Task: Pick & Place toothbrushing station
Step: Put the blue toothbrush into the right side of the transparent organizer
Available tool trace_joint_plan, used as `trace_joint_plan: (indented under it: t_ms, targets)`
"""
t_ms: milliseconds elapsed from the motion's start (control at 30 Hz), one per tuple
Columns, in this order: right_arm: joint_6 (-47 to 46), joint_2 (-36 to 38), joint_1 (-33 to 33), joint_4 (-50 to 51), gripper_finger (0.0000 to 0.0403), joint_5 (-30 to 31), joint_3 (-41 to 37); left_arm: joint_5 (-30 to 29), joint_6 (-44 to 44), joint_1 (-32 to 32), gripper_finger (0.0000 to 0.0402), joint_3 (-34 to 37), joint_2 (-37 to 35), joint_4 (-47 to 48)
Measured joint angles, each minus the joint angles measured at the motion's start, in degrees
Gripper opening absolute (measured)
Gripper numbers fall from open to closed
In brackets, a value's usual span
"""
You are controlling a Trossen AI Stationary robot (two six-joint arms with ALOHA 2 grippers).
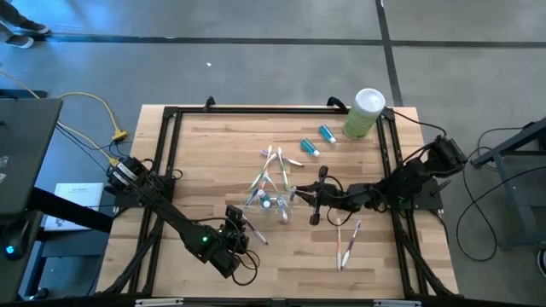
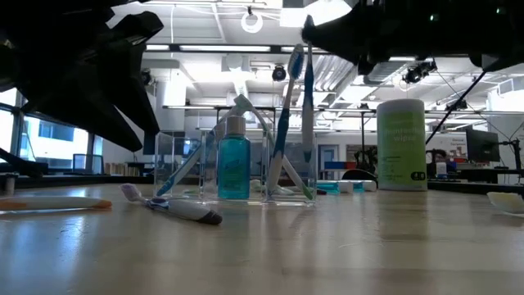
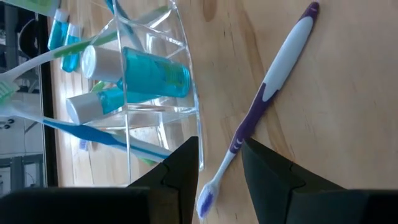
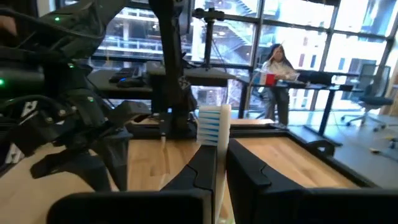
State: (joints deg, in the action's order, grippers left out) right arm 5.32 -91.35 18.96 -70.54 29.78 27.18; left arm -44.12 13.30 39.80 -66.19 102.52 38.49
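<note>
**Right arm has a toothbrush pinched, left is parked over the purple one**

High view first: we see the clear cup sitting mid-counter with a few brushes fanning out of it. The right gripper is just beside the cup on its right. The left gripper is lower down, close to the cup's near-left corner. Two small blue tubes lie apart from the cup toward the far side, near the pale-green canister. A couple more toothbrushes lie on the wood under the right arm.

Low view: the cup stands upright with a teal bottle inside, brushes leaning in it. A blue toothbrush hangs upright from the dark arm above, down over the cup's right side. Another brush lies flat on the counter in front. The canister stands off to the right.

Left wrist view: the fingers are apart, sitting either side of the head end of a purple-and-white toothbrush lying on the wood, right next to the cup wall. We can't tell whether they touch it.

Right wrist view: the fingers are clamped together on a white-and-blue bristled brush head sticking up between them. A person is in the room beyond.
</note>
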Motion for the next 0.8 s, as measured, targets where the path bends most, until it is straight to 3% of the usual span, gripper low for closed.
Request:
trace_joint_plan:
  t_ms: [300,533,633,800]
  targets:
    - [-1.1,-6.5,-0.6,-4.6,0.0021,1.6,0.0,1.0,0.4,0.0,0.0116,0.0,0.0,-0.4]
    - [-3.0,-6.8,-0.7,-3.1,0.0026,1.6,0.0,3.7,0.6,0.1,0.0116,0.0,0.0,-2.5]
    - [-4.2,-6.8,-0.6,-2.8,0.0047,1.8,0.1,4.5,0.7,0.4,0.0116,0.0,0.0,-4.3]
    - [-7.0,-6.8,-0.6,-0.8,0.0115,1.8,0.1,4.8,2.1,1.4,0.0116,0.0,0.0,-5.9]
